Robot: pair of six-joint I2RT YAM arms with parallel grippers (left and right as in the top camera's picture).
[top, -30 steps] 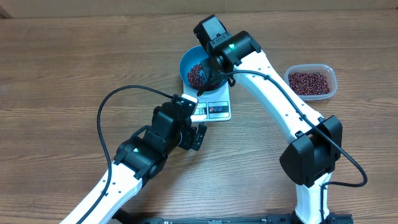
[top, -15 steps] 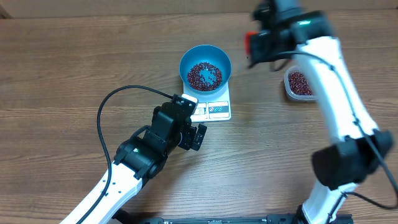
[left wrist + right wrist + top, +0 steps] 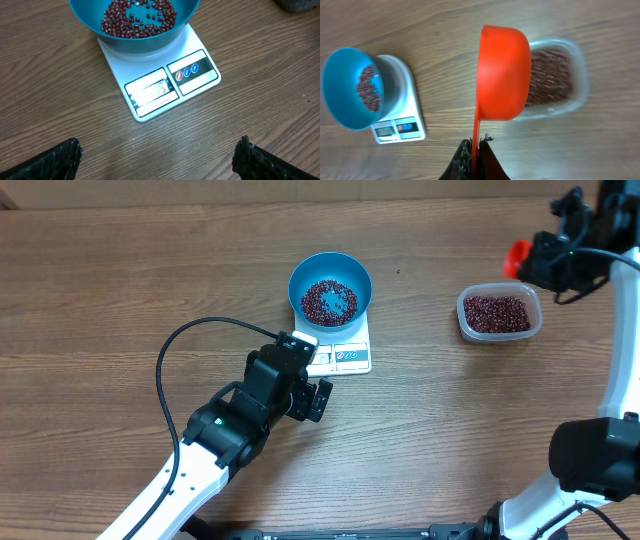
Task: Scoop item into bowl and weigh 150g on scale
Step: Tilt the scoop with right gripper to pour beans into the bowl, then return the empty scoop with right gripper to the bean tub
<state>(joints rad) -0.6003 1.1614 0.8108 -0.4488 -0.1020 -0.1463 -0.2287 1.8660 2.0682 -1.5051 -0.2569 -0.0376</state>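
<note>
One load of beans [image 3: 329, 301] now in the bowl [image 3: 300, 275], the right gripper [image 3: 476, 150], pinching the red scoop [image 3: 502, 75], swings toward the three-o'clock container [image 3: 500, 337], likely refilling; left gripper [image 3: 157, 160] spread.

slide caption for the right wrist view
Right end effector grips a red plastic scoop near a clear plastic container of small maroon beans; round blue plastic bowl rests on flat white scale.

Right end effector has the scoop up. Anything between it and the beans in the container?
Nothing visible. The right end effector holds the red scoop raised near the clear container of beans, with only air between. The left end effector sits away by the scale.
</note>
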